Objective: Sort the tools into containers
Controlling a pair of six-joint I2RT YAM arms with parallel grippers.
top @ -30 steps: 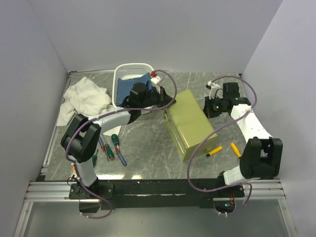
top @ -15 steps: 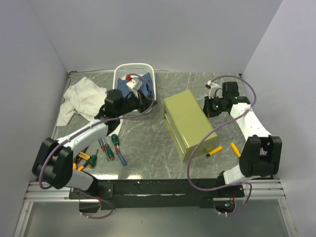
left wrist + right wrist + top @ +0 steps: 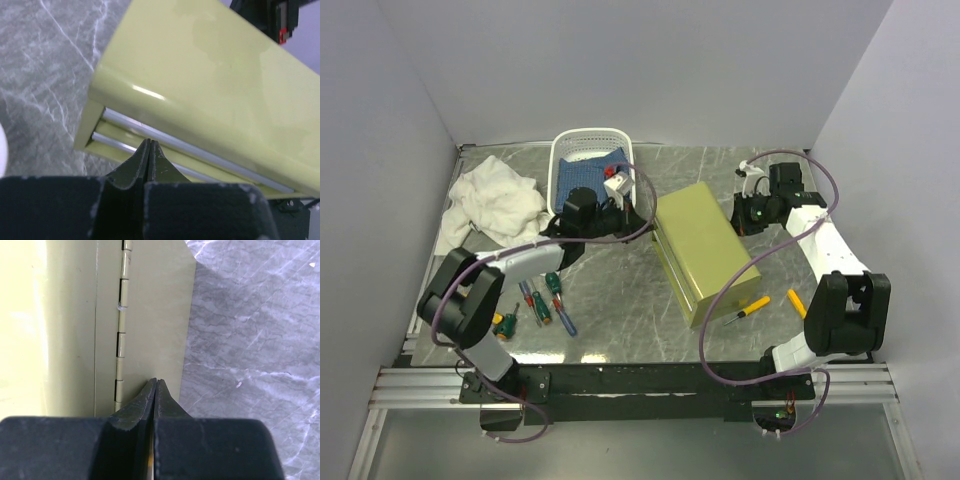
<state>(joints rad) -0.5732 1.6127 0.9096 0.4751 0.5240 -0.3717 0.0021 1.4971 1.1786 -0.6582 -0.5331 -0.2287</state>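
Note:
The olive-green drawer chest (image 3: 705, 250) lies mid-table. My left gripper (image 3: 638, 212) is shut and empty, its tips (image 3: 150, 143) just short of the chest's drawer face (image 3: 210, 80) with its silver rails. My right gripper (image 3: 741, 217) is shut, its tips (image 3: 156, 381) against the chest's hinged back (image 3: 145, 305). The white basket (image 3: 563, 150) with blue fabric stands at the back. Red, green and blue screwdrivers (image 3: 542, 298) lie front left, with an orange-black handle (image 3: 498, 319) beside the left arm. Two yellow screwdrivers (image 3: 752, 307) lie right of the chest.
A crumpled white cloth (image 3: 495, 200) lies at the back left. Grey walls close in the table on three sides. Purple cables loop over both arms.
My left arm swung from beside the chest back over the basket, then returned to the chest's left side. The right arm has hardly moved.

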